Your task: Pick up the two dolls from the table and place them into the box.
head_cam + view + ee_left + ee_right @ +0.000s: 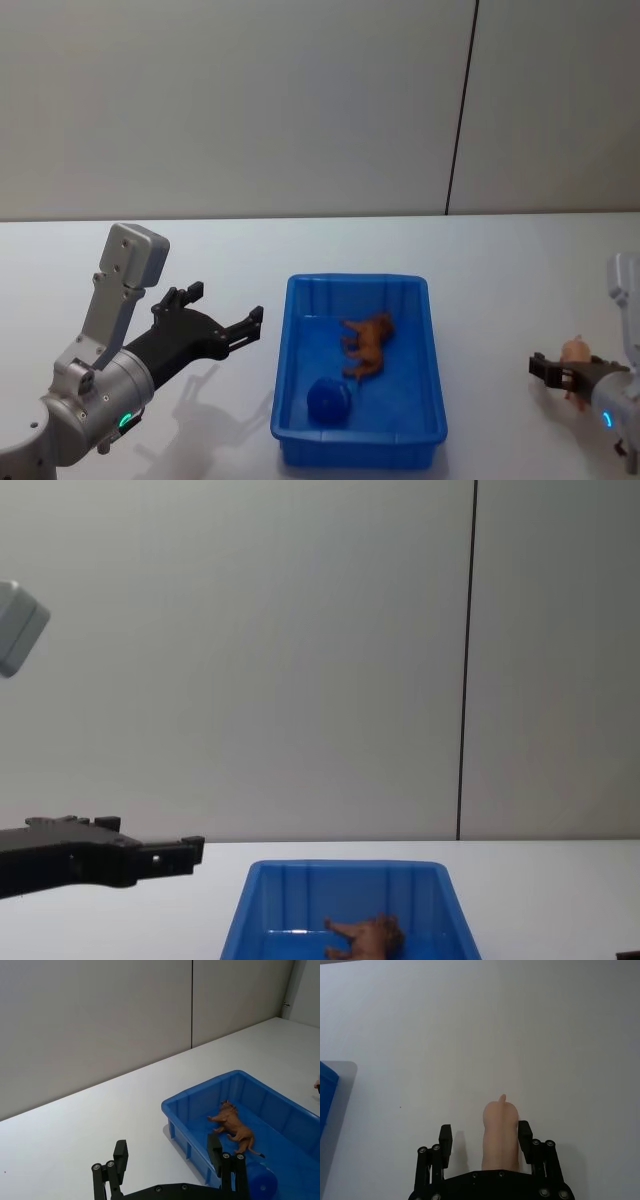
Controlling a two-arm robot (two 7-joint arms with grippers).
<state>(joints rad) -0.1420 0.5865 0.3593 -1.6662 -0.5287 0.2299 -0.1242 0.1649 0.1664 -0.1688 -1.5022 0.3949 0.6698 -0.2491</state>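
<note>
The blue box (288, 360) stands on the white table (500, 260) in front of me. One doll lies inside it: the brown four-legged animal (368, 345) (234, 1125) (368, 935) on its side mid-box, with a blue rounded thing (328, 400) (262, 1182) in the near part. To the box's left, above the table, my left gripper (228, 305) (167, 1146) (185, 852) is open and holds nothing. My right gripper (558, 374) (484, 1130) is low at the table's right, open, with a small peach-coloured figure (499, 1132) (574, 349) between its fingers.
The box's rim (200, 1091) (340, 865) rises well above the tabletop. A grey wall with a dark vertical seam (460, 110) stands behind the table's far edge. White tabletop stretches between the box and each gripper.
</note>
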